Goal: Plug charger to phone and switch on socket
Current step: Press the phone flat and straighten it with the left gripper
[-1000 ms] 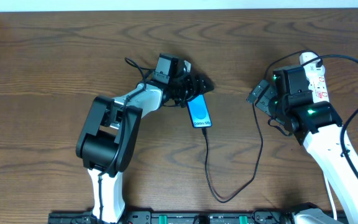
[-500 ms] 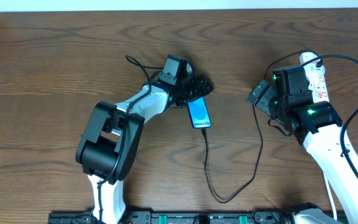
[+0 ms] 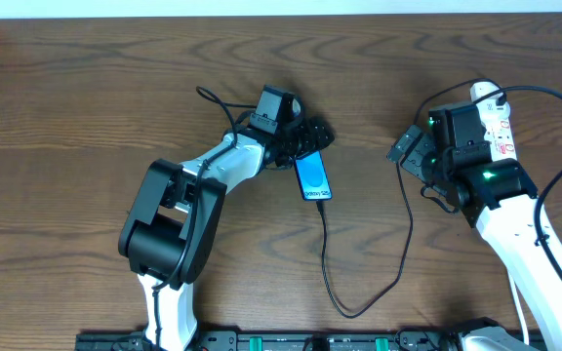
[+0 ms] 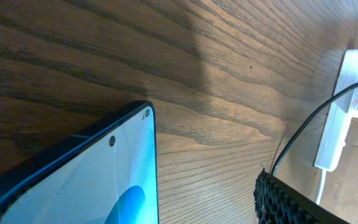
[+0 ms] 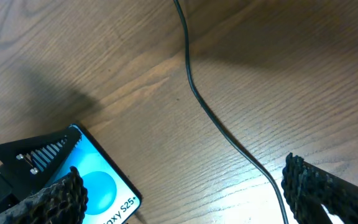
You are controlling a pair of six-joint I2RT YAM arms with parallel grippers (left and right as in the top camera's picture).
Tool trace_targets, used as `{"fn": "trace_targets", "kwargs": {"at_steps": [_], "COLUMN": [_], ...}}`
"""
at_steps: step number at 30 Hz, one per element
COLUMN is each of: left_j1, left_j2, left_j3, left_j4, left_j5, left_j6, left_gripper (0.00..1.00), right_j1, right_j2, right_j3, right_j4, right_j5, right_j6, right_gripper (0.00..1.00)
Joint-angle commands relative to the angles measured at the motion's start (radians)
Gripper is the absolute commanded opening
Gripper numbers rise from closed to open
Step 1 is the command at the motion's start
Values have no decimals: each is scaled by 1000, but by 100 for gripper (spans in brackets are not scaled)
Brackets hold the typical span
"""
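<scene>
Evidently the dark brown wooden table (image 3: pixel 86 88) carries all the task's things in its middle and right half. The elongated white power strip with red switch marks (image 3: pixel 497 117) lies near the right edge, which puts its switch within that side's reach. The right gripper (image 3: pixel 405 151) hovers just left of it with its jaws spread wide and empty, probably poised to press.

The small rectangular smartphone with a bright blue-teal screen (image 3: pixel 311 176) lies near the table's centre, screen up, its white text strip toward the front edge. The left gripper (image 3: pixel 303 141) sits at the phone's far end with its jaws released. Its one visible finger (image 4: pixel 278 202) stands clear of the phone's side, so it seems placed to steady the phone rather than clamp it.

The long thin black charger cable (image 3: pixel 322 249) loops from the strip toward the front edge and back up to the phone's near end. Whether its tip is fully seated I cannot tell.
</scene>
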Motion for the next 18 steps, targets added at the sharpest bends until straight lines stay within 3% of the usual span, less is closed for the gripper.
{"fn": "trace_targets", "kwargs": {"at_steps": [1, 18], "left_j1": [16, 16], "left_j2": [138, 138], "left_j3": [-90, -68], "left_j4": [-86, -152], "left_j5": [-230, -272], "left_j6": [29, 29], "left_gripper": [78, 78], "right_j1": [2, 2], "right_j2": [5, 5], "right_j3": [3, 3], "right_j4": [-2, -3], "right_j5": [19, 19], "right_j6": [-14, -14], "right_gripper": [99, 99]}}
